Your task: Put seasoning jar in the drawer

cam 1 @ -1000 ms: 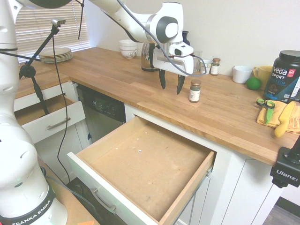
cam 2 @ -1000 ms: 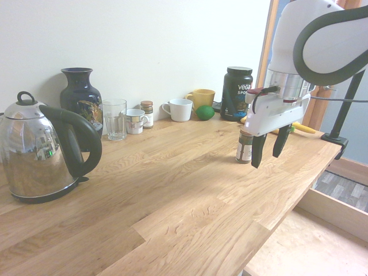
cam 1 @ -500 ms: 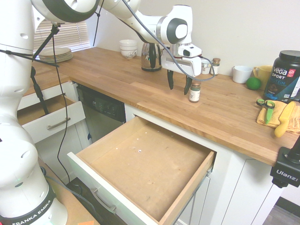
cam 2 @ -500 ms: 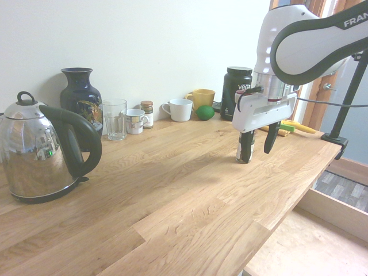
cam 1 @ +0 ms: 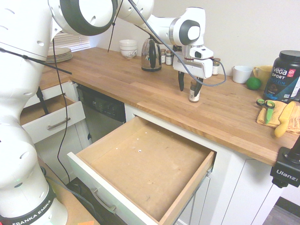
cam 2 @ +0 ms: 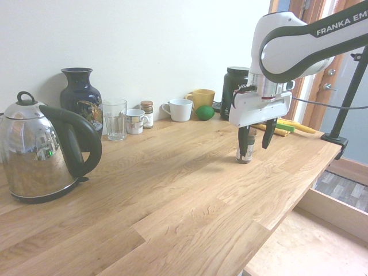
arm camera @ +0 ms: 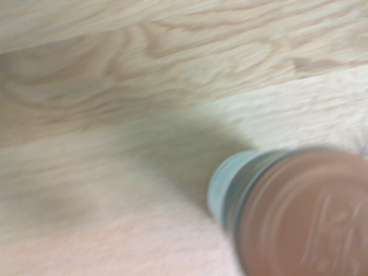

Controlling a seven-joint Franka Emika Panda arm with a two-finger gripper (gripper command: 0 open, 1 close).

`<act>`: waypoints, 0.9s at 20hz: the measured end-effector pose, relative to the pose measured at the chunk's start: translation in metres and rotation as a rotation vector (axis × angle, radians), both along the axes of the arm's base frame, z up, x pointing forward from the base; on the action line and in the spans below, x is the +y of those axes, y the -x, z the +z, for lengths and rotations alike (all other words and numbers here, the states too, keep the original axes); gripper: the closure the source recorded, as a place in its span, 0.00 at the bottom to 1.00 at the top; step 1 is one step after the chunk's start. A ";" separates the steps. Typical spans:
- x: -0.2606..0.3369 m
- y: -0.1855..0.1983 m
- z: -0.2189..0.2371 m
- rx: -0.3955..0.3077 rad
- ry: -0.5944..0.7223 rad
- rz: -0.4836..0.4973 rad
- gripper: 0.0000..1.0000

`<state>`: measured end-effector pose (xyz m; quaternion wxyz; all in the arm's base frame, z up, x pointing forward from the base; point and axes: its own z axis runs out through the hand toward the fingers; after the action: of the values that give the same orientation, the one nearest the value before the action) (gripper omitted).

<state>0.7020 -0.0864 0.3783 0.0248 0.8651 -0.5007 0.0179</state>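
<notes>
Jaws Wide Over the Jar, Big Drawer Waiting!

And here we are at the grab, with the gripper (cam 1: 189,93) down low at the seasoning jar (cam 1: 192,95)! Its 2 fingers stand wide apart, no grip made; 1 of them overlaps the jar in both outside views, and whether it touches, I can't tell. The jar is upright on the wooden counter (cam 1: 140,89), its brown lid (arm camera: 313,213) filling a corner of the wrist view.

The score so far? The large drawer (cam 1: 145,164) is pulled out below the counter, so that part is done. Left to do, by my reckoning: line up, close, lift, carry over the front edge, lower, release. That's early days, folks!

Look around the ground: at the wall, 3 other small jars (cam 2: 148,117), look-alikes to leave alone, with a glass (cam 2: 115,121) and a blue vase (cam 2: 80,95) farther along. Kettle (cam 2: 43,152) at 1 end, black tub (cam 1: 283,75) toward the other, yellow cloth (cam 1: 267,118) well apart from the jar. Nothing tall shows between jar and drawer; the hazards are the counter's front edge and a fingertip that could tip the jar if the jaws close off-centre. Centre first, then squeeze!
</notes>
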 end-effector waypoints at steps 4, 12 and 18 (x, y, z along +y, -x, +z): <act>-0.009 -0.011 -0.012 -0.002 -0.009 -0.010 0.00; -0.019 -0.030 -0.027 0.006 -0.014 -0.018 1.00; -0.021 -0.032 -0.026 0.004 -0.013 -0.017 1.00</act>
<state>0.7337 -0.1074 0.3522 0.0204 0.8609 -0.5083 0.0126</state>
